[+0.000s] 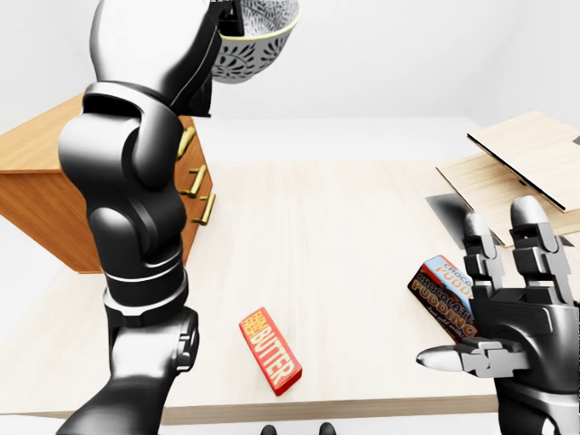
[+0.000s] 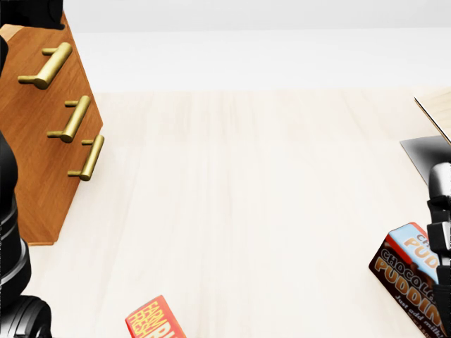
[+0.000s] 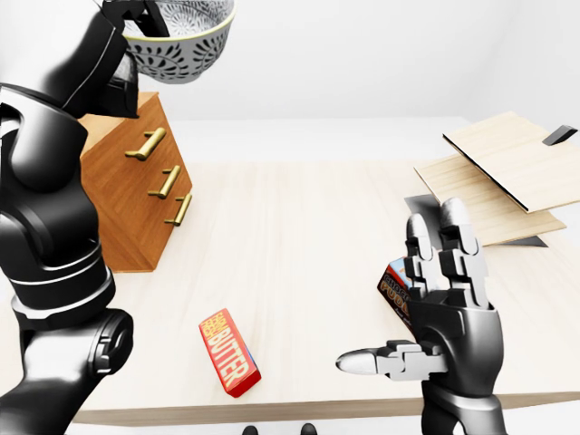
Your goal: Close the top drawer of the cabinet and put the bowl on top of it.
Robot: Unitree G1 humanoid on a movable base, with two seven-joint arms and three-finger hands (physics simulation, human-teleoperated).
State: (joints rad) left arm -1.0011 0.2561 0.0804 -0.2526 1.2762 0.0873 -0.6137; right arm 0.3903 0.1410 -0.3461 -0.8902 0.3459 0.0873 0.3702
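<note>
One grey-and-white patterned ceramic bowl [image 3: 177,36] hung high at the top of both eye views, well clear of the table and not resting on anything. The black-and-silver left hand [image 3: 131,14] had its fingers clamped on the bowl's rim. Below it stood one brown wooden cabinet [image 3: 127,199] on the pale wooden tabletop [image 2: 246,211]. Three brass bar handles ran in a line down its face: top [image 2: 49,65], middle [image 2: 74,118] and bottom [image 2: 90,156].

The right hand [image 3: 444,317] was low at the right of the eye views, empty, with its fingers apart and upright and its thumb stuck out sideways. Just behind it lay one brown-and-blue chocolate pudding box [image 1: 446,294]. One red butter box [image 3: 229,352] lay flat near the table's lower edge. Two pale wooden boards [image 3: 507,154] overlapped at the far right.
</note>
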